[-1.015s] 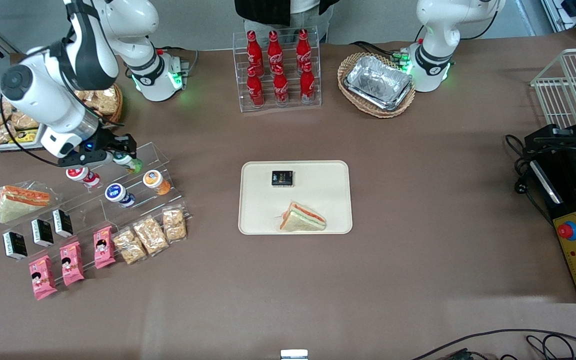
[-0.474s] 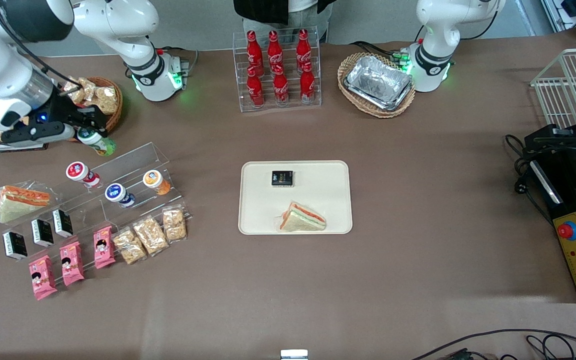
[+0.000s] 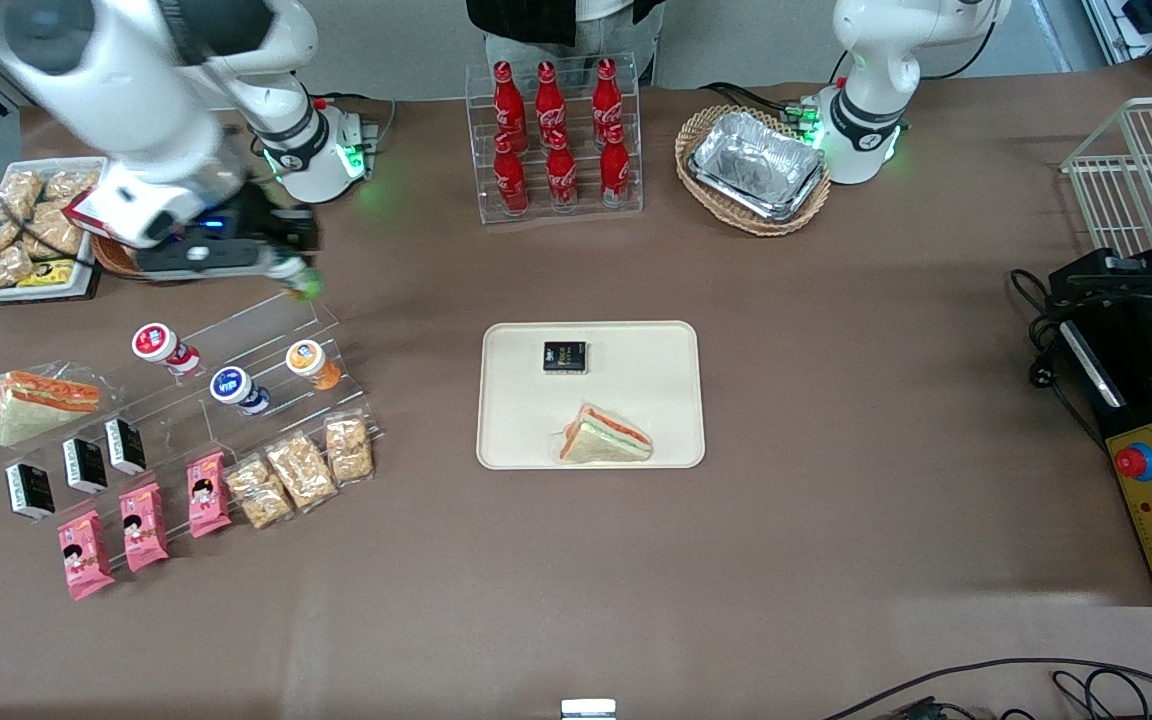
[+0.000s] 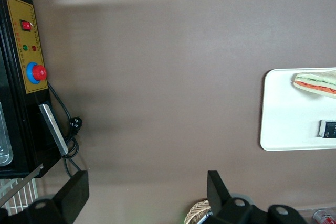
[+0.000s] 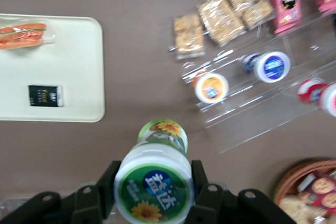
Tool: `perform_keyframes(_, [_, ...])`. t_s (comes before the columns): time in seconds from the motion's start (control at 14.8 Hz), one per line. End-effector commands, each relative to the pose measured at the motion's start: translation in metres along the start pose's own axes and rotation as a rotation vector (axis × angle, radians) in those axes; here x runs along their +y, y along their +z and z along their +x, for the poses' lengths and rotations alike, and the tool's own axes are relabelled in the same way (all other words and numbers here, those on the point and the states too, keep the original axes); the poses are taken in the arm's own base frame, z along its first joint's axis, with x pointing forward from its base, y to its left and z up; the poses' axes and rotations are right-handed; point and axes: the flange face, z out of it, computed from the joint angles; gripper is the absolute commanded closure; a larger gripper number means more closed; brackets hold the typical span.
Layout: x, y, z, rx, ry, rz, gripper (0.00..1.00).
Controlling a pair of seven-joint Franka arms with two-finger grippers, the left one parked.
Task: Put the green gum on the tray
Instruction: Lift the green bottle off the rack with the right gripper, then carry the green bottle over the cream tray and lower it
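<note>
We see the green gum (image 5: 155,184) with its white lid, green label and yellow flower, clamped in the black gripper (image 5: 153,187). At centre frame in the front view lies the cream tray (image 3: 656,390) on the brown table (image 3: 836,520).

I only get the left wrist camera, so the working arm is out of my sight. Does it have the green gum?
Observer: Yes. The gripper is shut on the green gum, holding it by its sides just under the white lid.
Operator: Is it over the tray?
Observer: No. It hangs above the table beside the clear display shelf, toward the working arm's end from the tray.
Operator: My view cuts off part of the tray. Is there room there?
Observer: Yes. That cut-off strip, toward the working arm's end, is mostly bare. The sandwich and black packet just reach into it.
</note>
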Motion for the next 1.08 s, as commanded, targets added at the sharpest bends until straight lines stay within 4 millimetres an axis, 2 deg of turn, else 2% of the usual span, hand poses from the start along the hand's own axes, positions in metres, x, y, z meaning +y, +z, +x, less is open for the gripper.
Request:
perform_keyframes(0.0, [-0.075, 0.031, 0.015, -0.021, 0.080, 0.026, 0.80])
perform_keyframes(0.14, [-0.116, 0.067, 0.016, -0.024, 0.123, 0.046, 0.80])
perform_keyframes(0.27, [-0.157, 0.108, 0.004, -0.003, 0.156, 0.055, 0.80])
perform_keyframes(0.34, [-0.172, 0.135, 0.002, 0.011, 0.176, 0.042, 0.80])
perform_keyframes(0.47, [-0.200, 0.173, -0.008, 0.035, 0.202, 0.024, 0.80])
perform_keyframes(0.68, [-0.225, 0.221, -0.012, 0.041, 0.223, 0.020, 0.80])
perform_keyframes(1.02, [-0.236, 0.290, -0.004, 0.047, 0.199, 0.043, 0.80])
